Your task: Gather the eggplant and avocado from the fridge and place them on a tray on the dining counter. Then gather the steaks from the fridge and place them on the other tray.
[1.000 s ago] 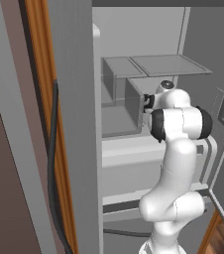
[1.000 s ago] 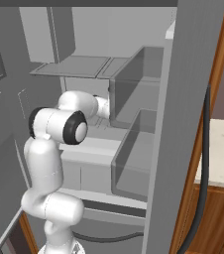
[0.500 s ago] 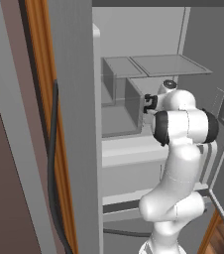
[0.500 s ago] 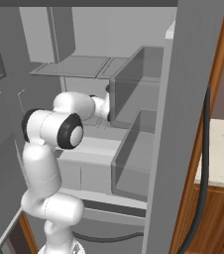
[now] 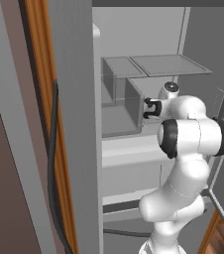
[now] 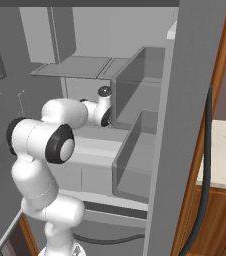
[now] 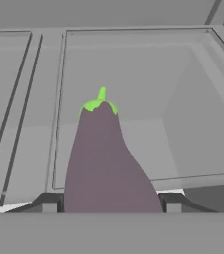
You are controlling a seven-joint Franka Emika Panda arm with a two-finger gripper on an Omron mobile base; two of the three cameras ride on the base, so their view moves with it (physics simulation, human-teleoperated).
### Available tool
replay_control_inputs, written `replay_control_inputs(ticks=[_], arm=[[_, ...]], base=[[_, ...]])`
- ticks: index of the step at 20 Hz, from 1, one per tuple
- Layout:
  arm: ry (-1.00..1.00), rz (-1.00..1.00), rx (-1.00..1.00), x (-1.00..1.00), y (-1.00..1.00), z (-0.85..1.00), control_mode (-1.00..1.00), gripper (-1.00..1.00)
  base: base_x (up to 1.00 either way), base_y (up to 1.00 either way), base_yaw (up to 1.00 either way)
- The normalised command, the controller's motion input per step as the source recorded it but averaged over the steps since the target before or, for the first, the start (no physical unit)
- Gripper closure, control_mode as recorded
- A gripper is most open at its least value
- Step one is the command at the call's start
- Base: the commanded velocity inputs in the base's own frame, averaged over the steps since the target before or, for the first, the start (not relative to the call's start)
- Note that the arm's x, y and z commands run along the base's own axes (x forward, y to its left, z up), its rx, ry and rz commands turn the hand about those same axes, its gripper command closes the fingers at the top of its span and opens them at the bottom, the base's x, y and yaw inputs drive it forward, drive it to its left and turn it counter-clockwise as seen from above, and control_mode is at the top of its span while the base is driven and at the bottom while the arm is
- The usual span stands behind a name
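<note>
With our gripper (image 7: pixel 107 204) pinching the eggplant (image 7: pixel 106 163) by its fat end inside the fridge (image 6: pixel 135 135), we risk clipping a bin wall on withdrawal.

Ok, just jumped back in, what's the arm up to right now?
The arm is reaching into the open fridge, with its gripper up at the shelves. In the hand view the eggplant sits between the two fingers, its green stem end pointing away from the hand, so the gripper seems to have hold of it. Nothing has reached a tray yet, and the eggplant is inside the fridge.
</note>
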Motion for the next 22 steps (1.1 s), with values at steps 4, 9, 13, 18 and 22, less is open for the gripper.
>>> replay_control_inputs(ticks=[4,9,13,18,22], arm=[[-0.15,0.0,0.0,-0.74,0.05,0.14,-1.0,1.0],[-0.05,0.0,0.0,-1.0,0.05,0.39,-1.0,1.0],[0.01,0.0,0.0,-0.94,0.25,0.61,-1.0,1.0],[0.07,0.02,0.0,-0.81,0.38,0.49,-1.0,1.0],[0.1,0.0,0.0,-0.71,0.23,0.57,-1.0,1.0]], base=[[0.0,0.0,0.0],[0.0,0.0,0.0],[0.0,0.0,0.0],[0.0,0.0,0.0],[0.0,0.0,0.0]])
